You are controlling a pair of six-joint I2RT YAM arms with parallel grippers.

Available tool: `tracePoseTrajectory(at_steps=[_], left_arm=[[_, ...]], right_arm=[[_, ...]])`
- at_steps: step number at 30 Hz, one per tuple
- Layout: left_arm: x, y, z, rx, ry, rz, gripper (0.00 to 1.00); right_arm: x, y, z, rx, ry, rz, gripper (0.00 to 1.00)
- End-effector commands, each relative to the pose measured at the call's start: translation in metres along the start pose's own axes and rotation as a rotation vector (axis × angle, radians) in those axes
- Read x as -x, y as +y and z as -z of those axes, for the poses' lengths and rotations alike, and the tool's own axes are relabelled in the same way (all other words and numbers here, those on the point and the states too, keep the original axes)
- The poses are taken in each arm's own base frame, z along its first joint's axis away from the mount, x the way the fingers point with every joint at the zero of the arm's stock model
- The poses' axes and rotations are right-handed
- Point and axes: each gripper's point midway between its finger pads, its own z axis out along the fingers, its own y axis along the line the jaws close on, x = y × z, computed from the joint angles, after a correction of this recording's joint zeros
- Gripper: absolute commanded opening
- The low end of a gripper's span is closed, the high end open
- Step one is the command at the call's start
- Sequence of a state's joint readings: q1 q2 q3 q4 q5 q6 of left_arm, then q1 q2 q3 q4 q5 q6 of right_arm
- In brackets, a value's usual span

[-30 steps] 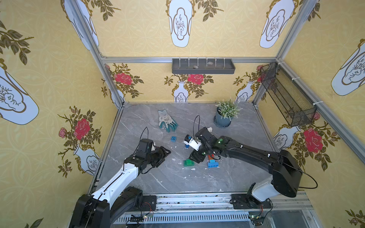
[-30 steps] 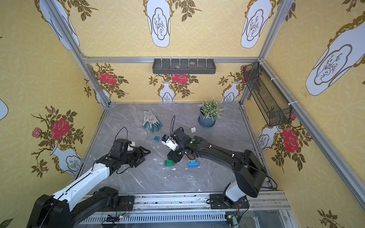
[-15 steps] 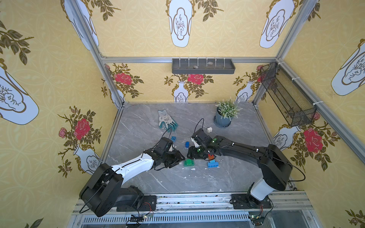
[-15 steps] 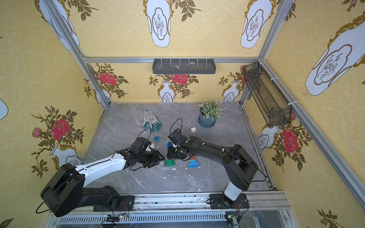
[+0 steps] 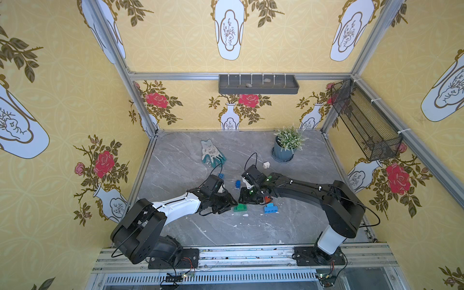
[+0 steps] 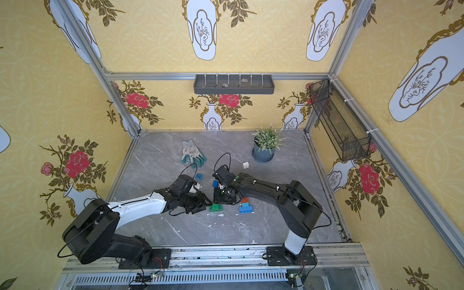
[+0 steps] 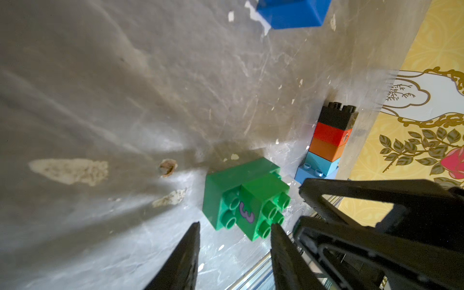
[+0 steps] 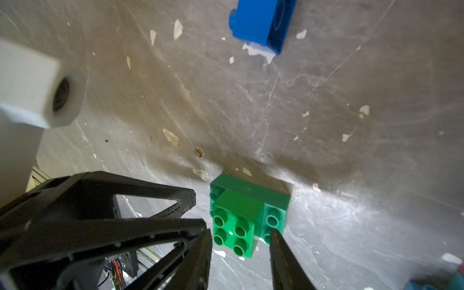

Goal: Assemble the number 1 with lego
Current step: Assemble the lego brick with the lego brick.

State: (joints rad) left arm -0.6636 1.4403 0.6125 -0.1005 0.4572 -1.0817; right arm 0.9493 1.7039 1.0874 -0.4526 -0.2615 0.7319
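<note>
**A:** Where did the green lego [image 5: 240, 208] lie?

**B:** On the grey tabletop [image 5: 180, 160], about midway across. It was a square green brick seated on a long one, studs up. Both claws had their tips close together over it, reaching in from opposite sides.

**A:** And the left claw [image 7: 235, 225]?

**B:** Its jaws stood apart with nothing between them. In its wrist view the green lego sat just beyond the tips. One tip overlapped a corner of the square brick, but I couldn't tell whether it touched.

**A:** The right claw [image 8: 241, 233]?

**B:** Parted too, and clamping nothing that I could see. Its tips straddled the near end of the square green brick. One tip was close against that brick's side, and the other was over a stud of the long brick beneath.

**A:** The other pieces?

**B:** A brick stack [image 7: 330, 136], black, red, orange and light blue on a blue base, was near the green lego on the right arm's side. A dark blue brick [image 5: 237, 184] lay farther back, apart from both claws. Another blue brick [image 5: 221, 175] lay by the left arm's wrist, and a white brick [image 5: 266, 165] lay behind the right arm.
</note>
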Motion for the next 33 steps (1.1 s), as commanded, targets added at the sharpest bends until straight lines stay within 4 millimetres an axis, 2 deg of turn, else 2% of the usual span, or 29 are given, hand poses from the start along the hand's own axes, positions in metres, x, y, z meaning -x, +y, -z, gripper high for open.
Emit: tracePoseTrajectory(at_steps=[1, 13, 18, 27, 33], left_arm=[[0.000, -0.001, -0.003, -0.006, 0.009, -0.015, 0.46], [0.000, 0.006, -0.010, 0.023, 0.021, 0.007, 0.43], [-0.002, 0.012, -0.014, 0.040, 0.035, 0.023, 0.40], [-0.007, 0.021, -0.016, 0.105, 0.055, 0.019, 0.38], [-0.007, 0.021, -0.014, 0.111, 0.052, 0.017, 0.36]], right_arm=[[-0.008, -0.005, -0.003, -0.011, 0.031, -0.006, 0.38], [-0.013, -0.013, -0.014, -0.047, 0.069, -0.013, 0.33], [-0.019, -0.025, -0.020, -0.104, 0.099, -0.037, 0.27], [-0.036, -0.043, -0.031, -0.180, 0.172, -0.055, 0.24], [-0.031, -0.037, -0.028, -0.180, 0.158, -0.034, 0.26]])
